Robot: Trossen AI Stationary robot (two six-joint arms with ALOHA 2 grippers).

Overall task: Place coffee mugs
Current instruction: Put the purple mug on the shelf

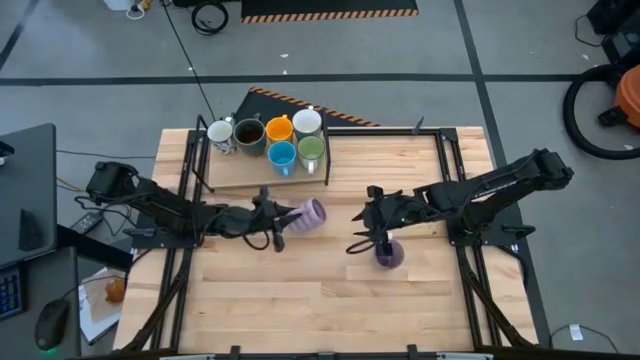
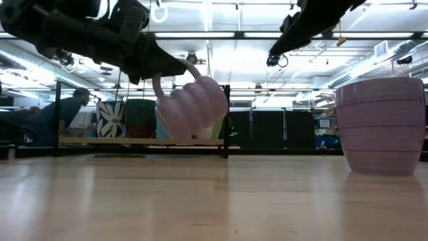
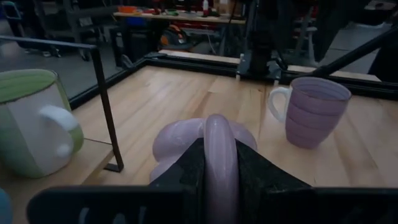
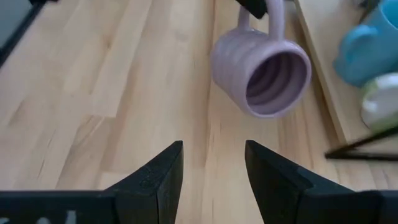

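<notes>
While clamped by its handle, lavender mug hangs sideways, mouth rightward.

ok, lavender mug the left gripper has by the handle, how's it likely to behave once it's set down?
Held only by its handle in the left gripper, the lavender mug hangs tipped on its side, so it may swing. Set down that way, its round ribbed body would probably roll. It looks rigid and likely ceramic, so lower it gently.
</notes>
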